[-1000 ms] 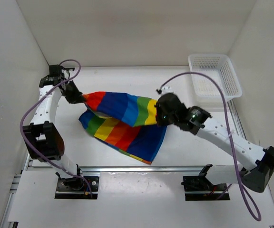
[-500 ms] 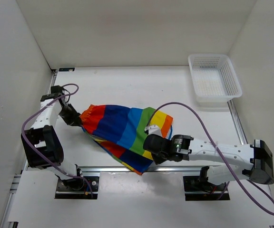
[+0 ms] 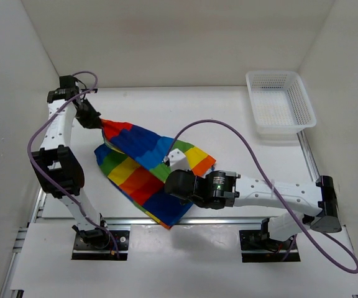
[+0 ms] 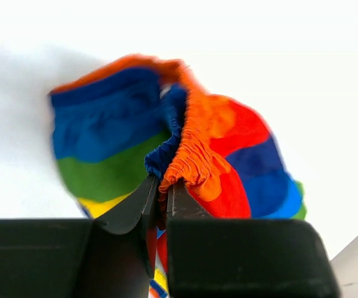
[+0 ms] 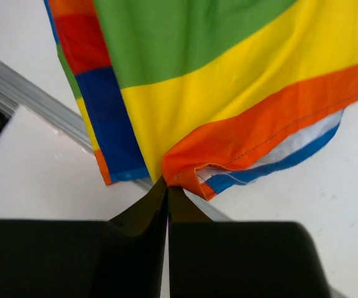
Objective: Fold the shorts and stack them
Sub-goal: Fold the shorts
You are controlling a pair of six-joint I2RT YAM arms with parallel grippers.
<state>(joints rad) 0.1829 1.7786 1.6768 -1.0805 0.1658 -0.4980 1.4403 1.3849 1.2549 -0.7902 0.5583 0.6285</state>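
Observation:
The rainbow-striped shorts (image 3: 145, 171) hang stretched between both grippers above the table, drooping toward the near rail. My left gripper (image 3: 98, 122) is shut on the gathered red-orange waistband (image 4: 191, 158) at the far left. My right gripper (image 3: 178, 162) is shut on an orange hem corner (image 5: 188, 175) at the shorts' right end, with yellow and green stripes hanging beyond it. The shorts' lowest blue corner (image 3: 166, 218) reaches the rail.
A white mesh basket (image 3: 280, 101) stands at the back right corner. White walls enclose the table on left, back and right. A metal rail (image 3: 185, 220) runs along the near edge, with both arm bases on its near side.
The left gripper moved away toward the back left with the waistband. The right gripper shifted left and toward the near rail with the hem. The shorts now hang diagonally, sagging toward the rail.

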